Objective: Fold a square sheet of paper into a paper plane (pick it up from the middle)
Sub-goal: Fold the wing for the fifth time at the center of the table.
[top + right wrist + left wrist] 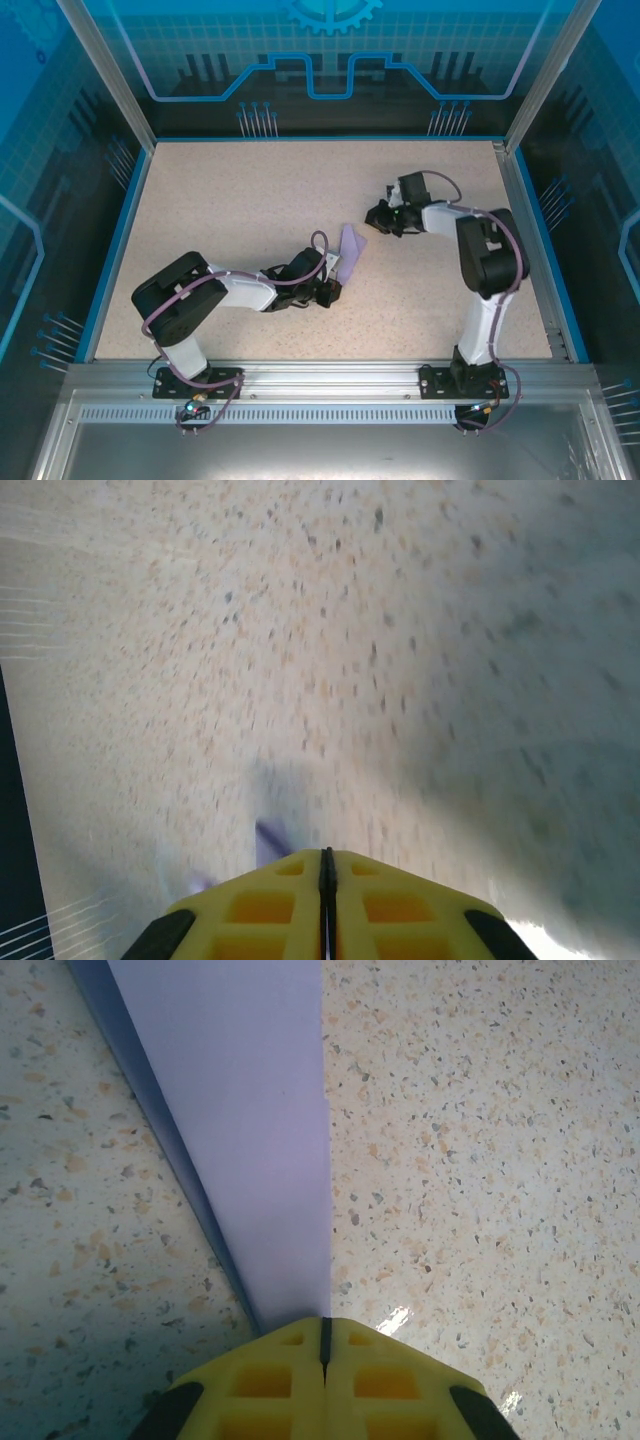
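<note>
Left hand [323,1325] tight on folded paper [250,1110]

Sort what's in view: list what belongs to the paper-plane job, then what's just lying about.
Belongs to the job:
- lavender paper, folded, pinched in the shut left gripper
- right gripper, slightly open, apart from the paper

Just surroundings:
- speckled table
- aluminium rail at the near edge
- blue-lit enclosure walls

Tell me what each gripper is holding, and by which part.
The left gripper pinches the folded lavender paper at its near end. The right gripper is slightly open, nothing seen between its fingers.
</note>
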You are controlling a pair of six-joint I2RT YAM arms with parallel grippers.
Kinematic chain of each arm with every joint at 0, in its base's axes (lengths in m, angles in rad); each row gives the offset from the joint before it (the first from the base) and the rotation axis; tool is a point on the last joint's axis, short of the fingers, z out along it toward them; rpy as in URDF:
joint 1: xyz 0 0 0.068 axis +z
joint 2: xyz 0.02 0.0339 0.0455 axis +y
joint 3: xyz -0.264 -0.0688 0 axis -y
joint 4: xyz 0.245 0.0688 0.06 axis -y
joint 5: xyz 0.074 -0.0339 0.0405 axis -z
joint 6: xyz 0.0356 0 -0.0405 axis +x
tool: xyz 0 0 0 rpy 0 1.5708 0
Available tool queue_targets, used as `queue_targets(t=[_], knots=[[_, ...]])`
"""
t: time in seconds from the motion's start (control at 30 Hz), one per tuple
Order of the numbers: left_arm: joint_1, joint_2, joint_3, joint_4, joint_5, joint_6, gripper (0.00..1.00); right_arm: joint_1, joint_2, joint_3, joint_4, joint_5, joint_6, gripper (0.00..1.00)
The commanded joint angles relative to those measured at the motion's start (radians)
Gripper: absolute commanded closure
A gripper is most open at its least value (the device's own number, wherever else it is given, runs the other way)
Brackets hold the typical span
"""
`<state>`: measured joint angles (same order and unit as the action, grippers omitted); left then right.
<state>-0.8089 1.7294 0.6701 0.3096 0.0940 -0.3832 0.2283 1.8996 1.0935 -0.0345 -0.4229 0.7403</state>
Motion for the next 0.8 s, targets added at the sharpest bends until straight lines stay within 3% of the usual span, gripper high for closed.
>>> queue_targets(t=[0.0, 0.13, 0.3, 0.77], knots=[[-0.027, 0.073, -0.06, -0.317, 0.049, 0.02, 0.96, 0.065, -0.126, -0.135, 0.095, -0.012, 0.022, 0.9], [-0.027, 0.063, -0.055, -0.327, 0.044, 0.025, 0.96, 0.175, -0.16, -0.266, 0.21, -0.04, 0.118, 0.9], [-0.027, 0.049, -0.067, -0.322, 0.036, 0.02, 0.96, 0.257, -0.102, -0.29, 0.282, -0.027, 0.168, 0.9], [-0.108, -0.009, -0.094, -0.34, 0.017, -0.035, 0.95, 0.24, 0.053, -0.275, 0.147, 0.115, 0.075, 0.93]])
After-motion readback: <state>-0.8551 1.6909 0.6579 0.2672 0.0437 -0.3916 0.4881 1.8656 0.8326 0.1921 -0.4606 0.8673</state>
